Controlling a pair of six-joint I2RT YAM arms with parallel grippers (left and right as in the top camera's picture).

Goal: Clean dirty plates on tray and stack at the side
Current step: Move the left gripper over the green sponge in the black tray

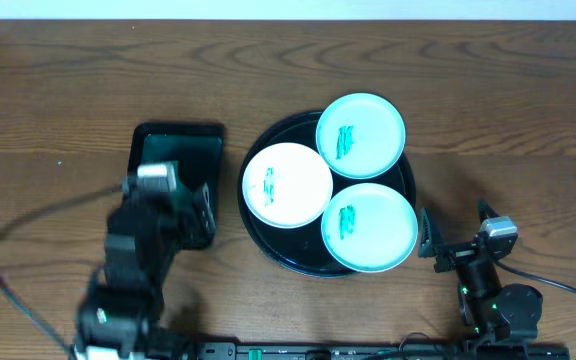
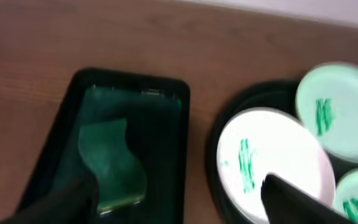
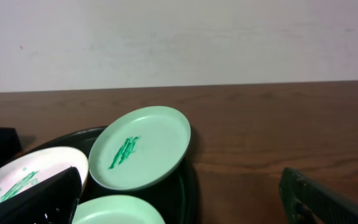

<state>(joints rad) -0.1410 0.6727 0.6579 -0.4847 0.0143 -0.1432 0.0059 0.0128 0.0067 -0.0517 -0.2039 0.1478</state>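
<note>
Presently the left hand (image 2: 179, 183) and right hand (image 3: 178, 184) gape empty (three smeared plates (image 1: 288, 185) crowd the tray (image 1: 271, 245)).

The overhead view looks straight down on the whole worktop (image 1: 468, 90). The left wrist view looks steeply down from close above the green tray (image 2: 160, 143) and the white plate (image 2: 272, 149). The right wrist view sits low, facing across the worktop toward the wall (image 3: 179, 37). All three share the white plate and the black tray (image 1: 288, 245).
</note>
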